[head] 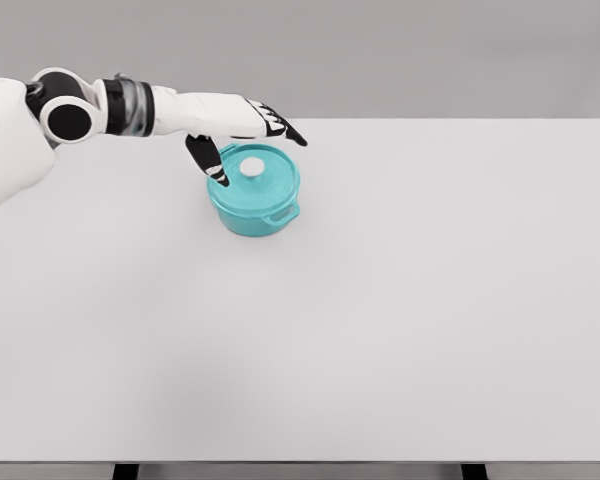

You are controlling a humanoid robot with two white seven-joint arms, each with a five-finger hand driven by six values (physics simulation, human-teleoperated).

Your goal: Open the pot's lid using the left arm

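A teal pot (252, 210) stands on the white table (380, 320), left of the middle and toward the back. Its teal lid (265, 176) sits closed on it, with a white knob (252, 167) in the centre. My left hand (248, 140) reaches in from the left and hovers over the pot's back-left rim. Its fingers (285, 128) stretch out past the lid's far side, and the thumb (208, 160) hangs down beside the lid's left edge. The hand is open and grips nothing. The knob is free, just right of the thumb. No right arm shows.
The table's far edge runs just behind the pot. Its near edge lies along the bottom of the view, with two dark legs (125, 471) below it.
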